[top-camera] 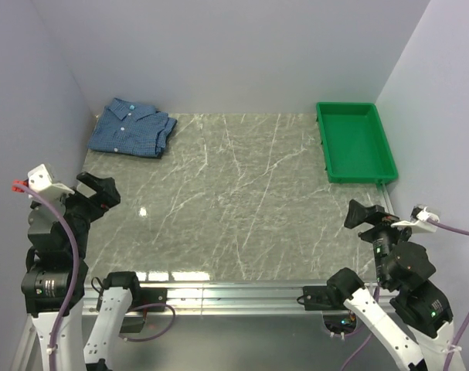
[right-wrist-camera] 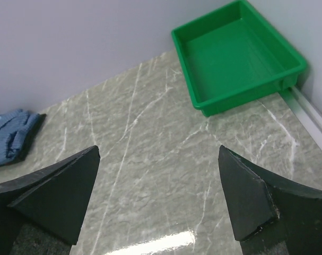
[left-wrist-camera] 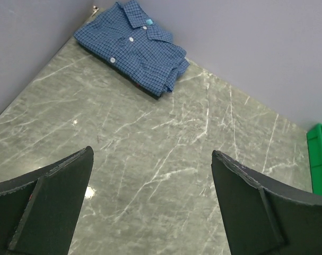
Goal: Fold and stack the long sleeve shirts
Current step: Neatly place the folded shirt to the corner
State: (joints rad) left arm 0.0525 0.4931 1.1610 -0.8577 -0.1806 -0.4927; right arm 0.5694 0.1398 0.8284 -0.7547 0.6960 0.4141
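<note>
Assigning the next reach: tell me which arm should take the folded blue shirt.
Left. The folded blue checked cloth shirt lies in the far left corner, ahead of the open left end effector; the right end effector is on the side of the green plastic tray.

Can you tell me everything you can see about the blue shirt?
The blue shirt is soft cloth with a fine check pattern. It has a collar, white buttons down the front and a small turquoise label inside the neck. It lies folded, front up, in the far left corner of the marble table. A darker cloth peeks out from under it. Nothing grips it.
</note>
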